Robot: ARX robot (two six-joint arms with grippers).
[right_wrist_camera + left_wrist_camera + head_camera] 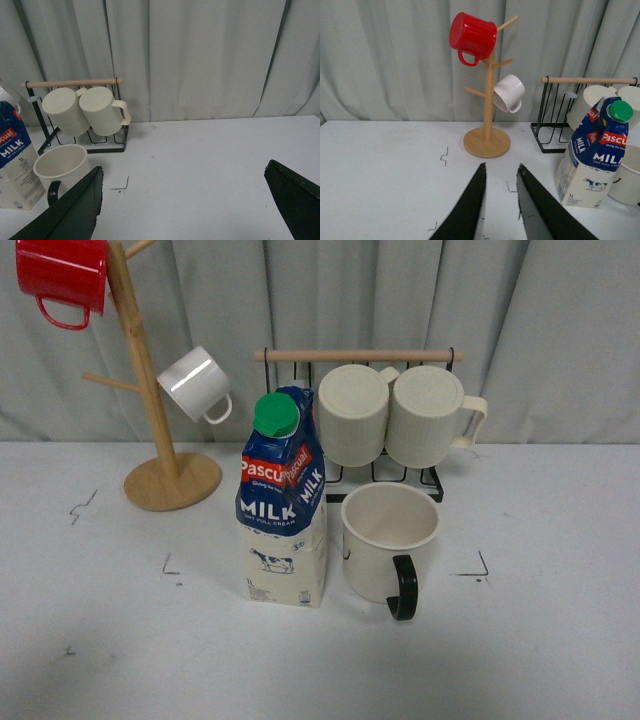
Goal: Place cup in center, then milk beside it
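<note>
On the counter, center zone: cup [388, 543] stands upright inside the center [200, 585], between the black corner marks, right half of the patch
cup look: wide cream mug, mouth up, black C-handle [404, 587] facing the camera in the front view
milk: milk [284, 502] stands upright just left of the cup, narrow gap, not clearly touching; green cap [276, 415] on top, blue upper part, cream base with cow picture
milk vs marks: inside the patch too, left corner mark [170, 566] well to its left, right corner mark [474, 566] right of the cup
behind: black wire rack [352, 412] with wooden bar, two ribbed cream mugs [392, 415] upside down in it, just behind cup and milk
back left: wooden mug tree [160, 430] on round base; red mug [64, 278] hung high, small white mug [196, 385] hung lower on the right peg
counter: counter [110, 660] pale grey, grey curtain behind
left pincer: left pincer [499, 176] spread a little, narrow gap between black fingers, pinching nothing, above bare counter left of the milk
right pincer: right pincer [184, 176] spread wide, fingers [70, 210] at opposite edges of its wrist view, pinching nothing, cup and milk beside one finger
front view: neither arm visible
</note>
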